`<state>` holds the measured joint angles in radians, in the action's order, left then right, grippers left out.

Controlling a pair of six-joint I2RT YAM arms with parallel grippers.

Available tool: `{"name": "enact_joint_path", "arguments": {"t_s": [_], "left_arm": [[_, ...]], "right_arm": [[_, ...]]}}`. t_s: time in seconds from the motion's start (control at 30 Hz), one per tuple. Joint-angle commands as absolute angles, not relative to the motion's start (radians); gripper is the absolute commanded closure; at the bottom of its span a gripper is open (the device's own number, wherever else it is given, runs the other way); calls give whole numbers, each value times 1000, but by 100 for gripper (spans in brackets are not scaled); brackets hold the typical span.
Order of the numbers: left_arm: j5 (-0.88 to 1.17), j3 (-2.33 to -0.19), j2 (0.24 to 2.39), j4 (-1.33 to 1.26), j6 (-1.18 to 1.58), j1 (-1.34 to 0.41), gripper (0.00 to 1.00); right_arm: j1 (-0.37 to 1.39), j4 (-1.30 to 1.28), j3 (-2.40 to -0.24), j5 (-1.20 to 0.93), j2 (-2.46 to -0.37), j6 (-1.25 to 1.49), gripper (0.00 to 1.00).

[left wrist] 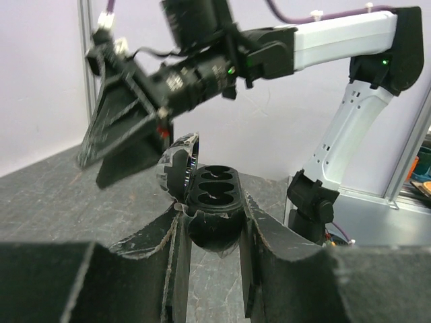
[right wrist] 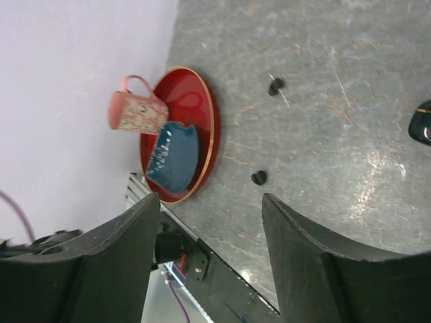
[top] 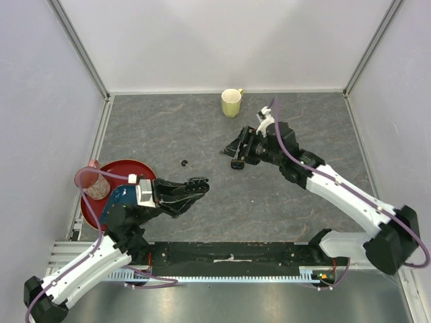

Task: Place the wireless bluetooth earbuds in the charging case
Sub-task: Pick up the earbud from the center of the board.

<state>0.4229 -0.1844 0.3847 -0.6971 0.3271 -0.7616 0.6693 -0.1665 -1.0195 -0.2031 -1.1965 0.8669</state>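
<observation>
From above and behind the arm bases we look steeply down on the whole counter [top: 202, 128]. At the left wrist we sit low and close, facing level past the fingers [left wrist: 128, 269] toward the right arm [left wrist: 340, 33]. At the right wrist we look down from higher; its red plate [right wrist: 195, 101] also shows overhead.

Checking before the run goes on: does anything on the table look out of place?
Two earbuds lie loose on the table, apart, while the charging case held in the left end effector stands open, its sockets apparently empty.
</observation>
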Motion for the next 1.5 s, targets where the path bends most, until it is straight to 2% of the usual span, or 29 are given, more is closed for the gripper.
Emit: {"name": "enact_joint_path", "arguments": {"t_s": [0.0, 0.4, 0.6, 0.77, 1.07, 1.27, 1.47], "left_arm": [[387, -242, 330, -601, 272, -764, 98], [364, -291, 245, -480, 229, -764, 98], [362, -302, 230, -453, 221, -764, 98], [364, -307, 226, -436, 218, -765, 98], [347, -311, 201, -390, 193, -764, 98], [334, -311, 178, -351, 181, -765, 98], [316, -299, 158, -341, 183, -764, 98]], "right_arm": [[669, -149, -1061, -239, -1340, 844, 32], [678, -169, -1369, -409, -1833, 677, 38], [706, -235, -1607, -419, -2054, 631, 40], [732, -274, -1751, -341, -2199, 627, 41], [787, -379, -1974, -126, -2385, 584, 40], [801, -394, -2020, -92, -2436, 568, 41], [811, -402, -2011, -86, -2448, 560, 51]]}}
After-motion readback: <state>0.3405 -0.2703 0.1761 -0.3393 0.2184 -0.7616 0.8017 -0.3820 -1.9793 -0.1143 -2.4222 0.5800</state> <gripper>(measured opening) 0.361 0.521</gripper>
